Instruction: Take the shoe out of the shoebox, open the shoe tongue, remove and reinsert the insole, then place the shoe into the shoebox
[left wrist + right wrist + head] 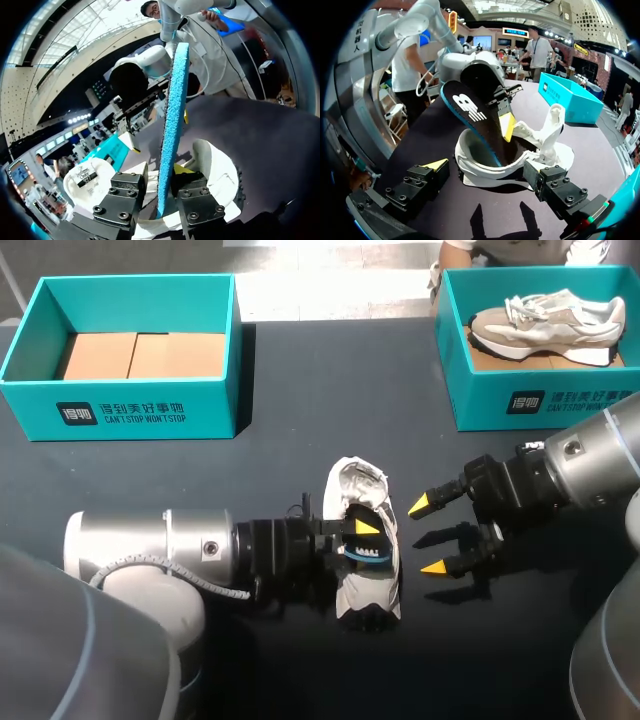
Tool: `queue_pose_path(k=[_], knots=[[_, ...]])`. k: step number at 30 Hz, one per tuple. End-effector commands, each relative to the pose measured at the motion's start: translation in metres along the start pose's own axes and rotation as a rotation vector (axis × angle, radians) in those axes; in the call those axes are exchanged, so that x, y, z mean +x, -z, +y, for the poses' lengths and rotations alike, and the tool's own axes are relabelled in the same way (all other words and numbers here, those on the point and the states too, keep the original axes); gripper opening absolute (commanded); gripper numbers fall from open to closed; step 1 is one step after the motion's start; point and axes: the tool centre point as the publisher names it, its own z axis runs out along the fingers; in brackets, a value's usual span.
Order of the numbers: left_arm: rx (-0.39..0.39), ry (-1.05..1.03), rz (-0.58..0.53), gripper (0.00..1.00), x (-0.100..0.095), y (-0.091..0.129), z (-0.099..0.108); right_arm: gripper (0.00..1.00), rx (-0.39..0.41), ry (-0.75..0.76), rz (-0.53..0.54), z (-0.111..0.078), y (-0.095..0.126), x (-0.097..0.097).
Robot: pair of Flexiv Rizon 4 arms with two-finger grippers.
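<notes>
Left gripper [362, 540] clamps the insole [172, 125] upright inside the shoe [366, 592], which lies front-to-back in the middle of the table, with the right gripper [428, 536] wide open just beside it.

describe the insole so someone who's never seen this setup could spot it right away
In the middle of the dark table, a white shoe lies out in the open between the two arms. The insole sticks up out of its opening, pinched in the left tool. It is the only thin flat piece there: black on top with a white logo, bright blue underneath.
</notes>
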Motion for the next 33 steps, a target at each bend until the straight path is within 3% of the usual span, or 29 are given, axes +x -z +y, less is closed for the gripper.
queue_pose_path(k=[1, 4, 10, 22, 30, 31, 32, 33], knots=[[-0.039, 0.0, -0.016, 0.24, 0.009, 0.01, -0.015, 1.0, 0.005, -0.001, -0.002, 0.001, -0.002, 0.0], [-0.046, -0.001, -0.017, 0.22, 0.011, 0.011, -0.019, 1.0, 0.005, -0.001, -0.002, 0.001, -0.002, 0.0], [-0.052, -0.003, -0.018, 0.0, 0.014, 0.005, -0.025, 1.0, 0.005, -0.001, -0.002, 0.001, -0.002, 0.0], [-0.029, -0.008, -0.005, 0.0, 0.008, -0.009, 0.002, 1.0, 0.005, -0.001, -0.002, 0.001, -0.002, 0.0], [-0.031, -0.011, 0.002, 0.0, 0.004, -0.01, 0.007, 1.0, 0.005, -0.001, -0.002, 0.001, -0.002, 0.0], [-0.036, -0.009, -0.002, 0.09, 0.006, -0.009, 0.006, 1.0, 0.005, -0.001, -0.002, 0.001, -0.002, 0.0], [-0.038, -0.009, -0.003, 0.31, 0.007, -0.008, 0.004, 1.0, 0.005, -0.001, -0.002, 0.001, -0.002, 0.0], [-0.041, -0.011, -0.006, 0.36, 0.008, -0.007, 0.001, 1.0, 0.005, -0.001, -0.002, 0.001, -0.002, 0.0]])
